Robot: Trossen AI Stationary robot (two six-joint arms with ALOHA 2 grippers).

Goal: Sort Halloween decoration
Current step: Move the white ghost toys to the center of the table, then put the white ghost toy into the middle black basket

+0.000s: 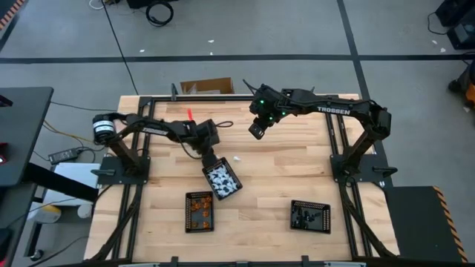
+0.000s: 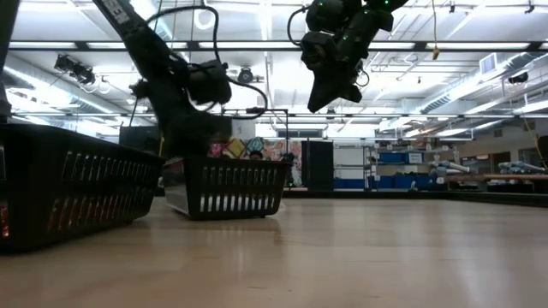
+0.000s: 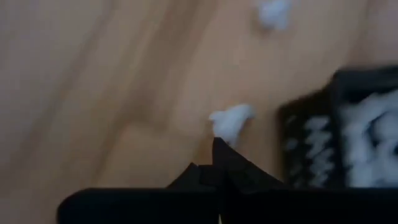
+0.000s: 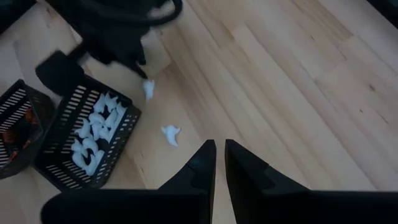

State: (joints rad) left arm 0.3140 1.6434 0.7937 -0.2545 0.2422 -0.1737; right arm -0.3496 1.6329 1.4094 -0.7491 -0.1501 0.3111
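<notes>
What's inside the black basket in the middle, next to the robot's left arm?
The middle basket holds a pile of little white toy pieces. Whatever lies beneath the pile is covered. Two more white pieces lie outside on the table: one loose, one at the left pincer's tip.

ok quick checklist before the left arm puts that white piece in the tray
1. Left gripper shut on a white piece: not ok, it holds nothing.
2. Piece over the tray of white pieces: not ok, it lies on the table beside the tray.
3. Right tray chosen: ok, it holds only white pieces; the orange tray and black tray sit apart.
4. Right gripper out of the way: ok, raised above the table, nearly shut, holding nothing.
5. Loose pieces left: not ok, two white pieces lie on the table near the tray.
</notes>
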